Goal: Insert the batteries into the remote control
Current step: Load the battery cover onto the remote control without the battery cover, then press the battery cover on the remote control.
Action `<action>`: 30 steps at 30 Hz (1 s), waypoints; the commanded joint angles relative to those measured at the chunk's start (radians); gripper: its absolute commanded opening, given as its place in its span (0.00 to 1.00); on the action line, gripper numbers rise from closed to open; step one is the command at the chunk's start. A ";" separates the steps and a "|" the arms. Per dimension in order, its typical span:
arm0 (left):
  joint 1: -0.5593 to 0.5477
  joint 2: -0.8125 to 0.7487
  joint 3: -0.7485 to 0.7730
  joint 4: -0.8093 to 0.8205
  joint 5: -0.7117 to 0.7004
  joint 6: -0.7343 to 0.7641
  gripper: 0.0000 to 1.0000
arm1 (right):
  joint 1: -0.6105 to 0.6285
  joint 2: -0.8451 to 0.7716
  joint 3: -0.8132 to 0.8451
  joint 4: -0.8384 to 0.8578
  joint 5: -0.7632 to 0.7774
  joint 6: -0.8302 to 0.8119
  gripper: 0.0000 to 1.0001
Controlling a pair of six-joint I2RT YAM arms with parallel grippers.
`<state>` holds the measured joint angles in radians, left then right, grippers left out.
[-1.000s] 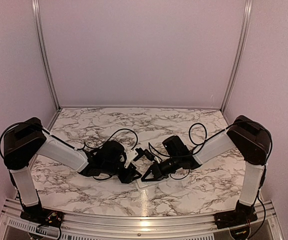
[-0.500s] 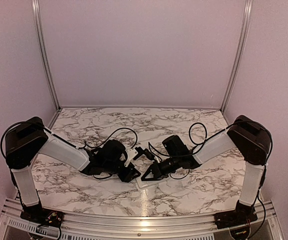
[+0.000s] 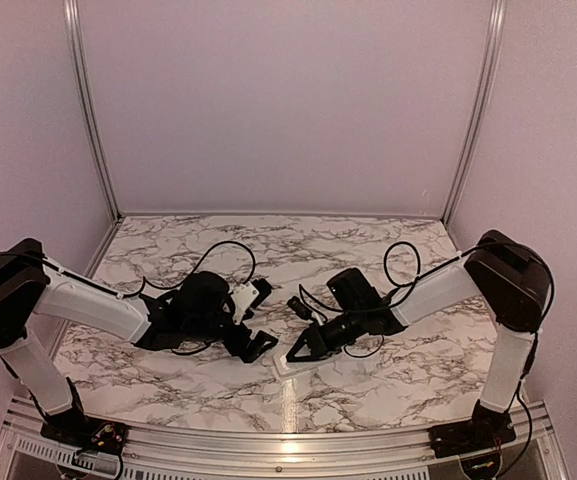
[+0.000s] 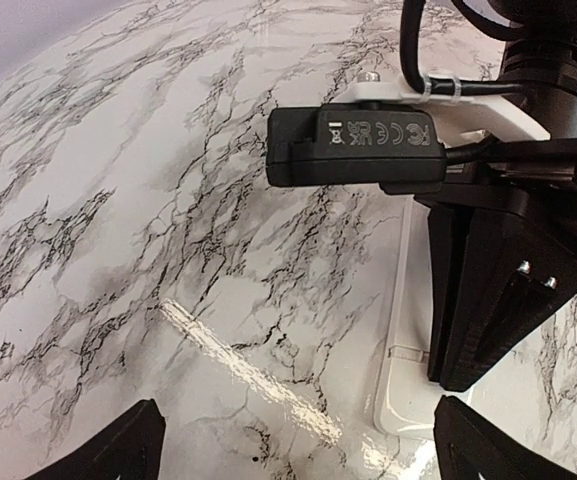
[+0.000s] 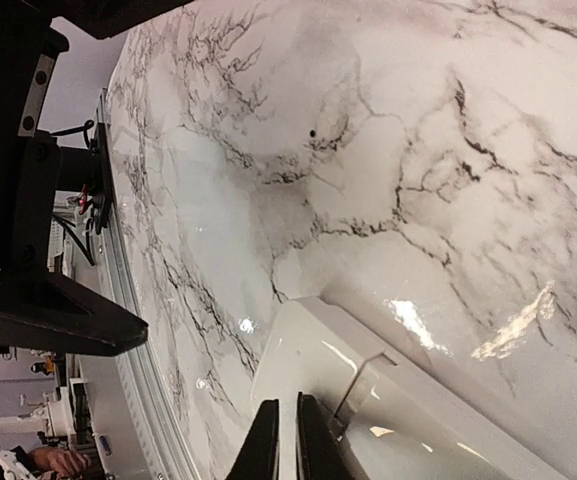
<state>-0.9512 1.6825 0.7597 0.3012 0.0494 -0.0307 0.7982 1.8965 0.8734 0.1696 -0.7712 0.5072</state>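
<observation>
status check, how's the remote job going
left gripper open, empty. right gripper shut, tips at remote. batteries not in sight. nothing in the way.

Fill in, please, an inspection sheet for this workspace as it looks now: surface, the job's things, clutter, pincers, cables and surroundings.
Surface: marble table, glossy, with light glare.
Job's things: remote control lies flat near the front edge, between the arms; batteries not seen in any view.
Clutter: nothing seen.
Pincers: left pincer open wide, low beside the remote control, holding nothing; right pincer shut, tips over the remote control's end, contact cannot be told.
Cables: black cable loops at each wrist.
Surroundings: plain pale walls, aluminium posts.
</observation>
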 commanded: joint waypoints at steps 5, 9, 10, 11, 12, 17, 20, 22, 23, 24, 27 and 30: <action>0.006 -0.206 -0.100 0.099 -0.137 -0.053 0.99 | 0.004 -0.105 0.033 -0.067 0.004 -0.031 0.13; 0.006 -0.334 -0.154 0.141 -0.347 -0.173 0.99 | 0.004 -0.159 0.061 -0.102 0.015 -0.057 0.16; 0.006 -0.353 -0.148 0.109 -0.400 -0.230 0.99 | 0.002 -0.174 0.065 -0.115 0.024 -0.068 0.17; 0.007 -0.364 -0.134 0.060 -0.435 -0.261 0.99 | -0.003 -0.186 0.070 -0.136 0.041 -0.080 0.18; 0.009 -0.368 -0.112 0.013 -0.424 -0.255 0.99 | -0.010 -0.198 0.073 -0.157 0.056 -0.095 0.19; -0.001 -0.330 -0.037 -0.164 -0.249 -0.328 0.97 | -0.103 -0.262 0.011 -0.231 0.087 -0.136 0.26; -0.047 -0.335 -0.095 -0.093 -0.191 -0.429 0.96 | -0.156 -0.303 -0.040 -0.281 0.125 -0.172 0.30; -0.076 -0.309 -0.117 -0.073 -0.194 -0.518 0.88 | -0.168 -0.322 -0.053 -0.330 0.188 -0.208 0.31; -0.096 -0.287 -0.113 -0.079 -0.197 -0.546 0.85 | -0.172 -0.327 -0.059 -0.345 0.205 -0.217 0.32; -0.115 -0.264 -0.100 -0.104 -0.225 -0.571 0.82 | -0.178 -0.328 -0.069 -0.351 0.211 -0.220 0.32; -0.163 -0.199 -0.072 -0.132 -0.252 -0.653 0.77 | -0.198 -0.317 -0.096 -0.348 0.221 -0.223 0.32; -0.192 -0.146 -0.066 -0.120 -0.247 -0.720 0.72 | -0.213 -0.292 -0.110 -0.337 0.220 -0.234 0.31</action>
<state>-1.1126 1.4834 0.6701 0.2111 -0.1871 -0.6163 0.6098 1.5852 0.7776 -0.1387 -0.5911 0.3080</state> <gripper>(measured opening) 0.742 0.316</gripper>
